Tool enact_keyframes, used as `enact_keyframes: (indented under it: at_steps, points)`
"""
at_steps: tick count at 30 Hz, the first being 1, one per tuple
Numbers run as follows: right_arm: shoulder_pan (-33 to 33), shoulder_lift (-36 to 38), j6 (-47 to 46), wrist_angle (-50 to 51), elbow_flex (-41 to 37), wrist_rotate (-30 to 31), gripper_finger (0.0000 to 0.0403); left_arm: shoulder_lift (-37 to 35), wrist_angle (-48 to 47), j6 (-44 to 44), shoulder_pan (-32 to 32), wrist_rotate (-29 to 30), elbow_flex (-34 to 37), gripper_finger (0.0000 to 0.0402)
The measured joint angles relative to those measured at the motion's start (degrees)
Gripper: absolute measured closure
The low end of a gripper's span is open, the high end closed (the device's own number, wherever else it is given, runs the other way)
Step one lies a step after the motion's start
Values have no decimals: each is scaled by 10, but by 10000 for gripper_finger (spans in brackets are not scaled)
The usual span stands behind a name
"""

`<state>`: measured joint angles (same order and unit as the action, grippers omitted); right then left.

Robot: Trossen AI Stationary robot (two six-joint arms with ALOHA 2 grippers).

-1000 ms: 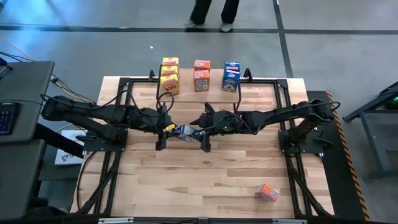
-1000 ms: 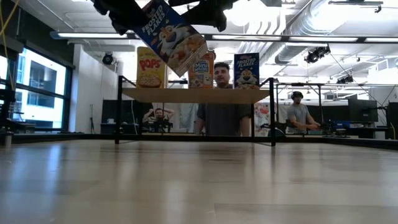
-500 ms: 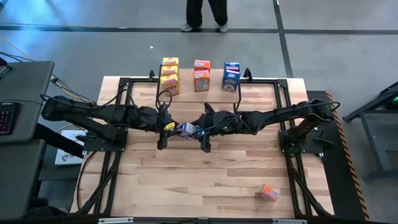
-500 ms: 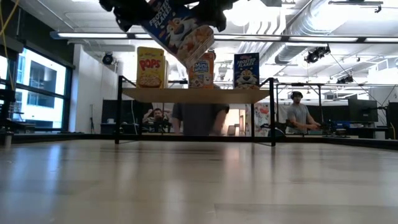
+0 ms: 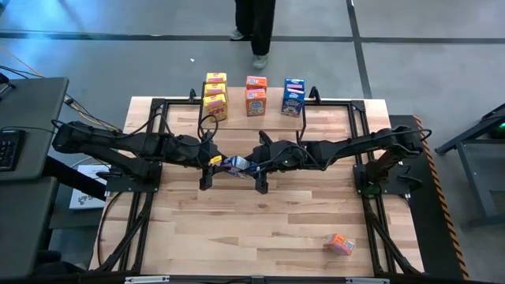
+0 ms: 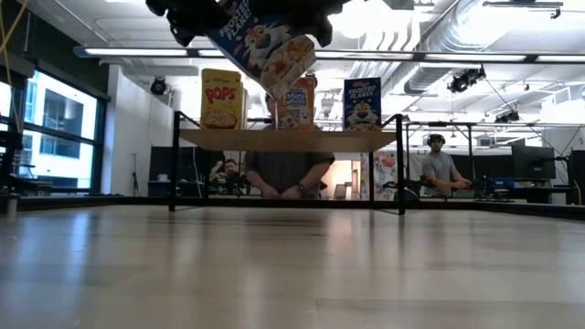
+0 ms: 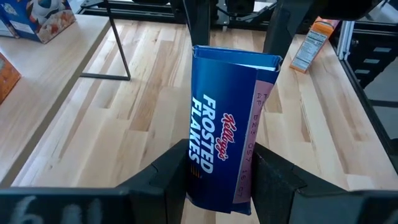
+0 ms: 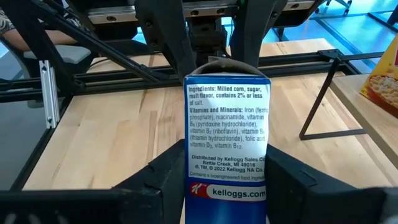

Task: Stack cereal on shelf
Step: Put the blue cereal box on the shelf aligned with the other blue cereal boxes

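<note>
While midair, blue cereal box (image 5: 234,165) between both grippers

A robotics lab or open workshop: exposed ducts (image 6: 475,37) and strip lights (image 6: 274,55) on the ceiling, tall windows (image 6: 46,128), grey taped floor (image 5: 394,55), people (image 6: 437,164) seated at desks with monitors (image 6: 535,163) behind the wooden table (image 5: 260,229) in its black frame
</note>
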<state>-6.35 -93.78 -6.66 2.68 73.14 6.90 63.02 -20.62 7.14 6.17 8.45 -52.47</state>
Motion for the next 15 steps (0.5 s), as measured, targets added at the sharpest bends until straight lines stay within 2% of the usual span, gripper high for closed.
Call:
enact_keyframes:
  at_steps: [15]
  points:
    - [0,0,0,0,0,2,245,0,9,1,0,0,0,251]
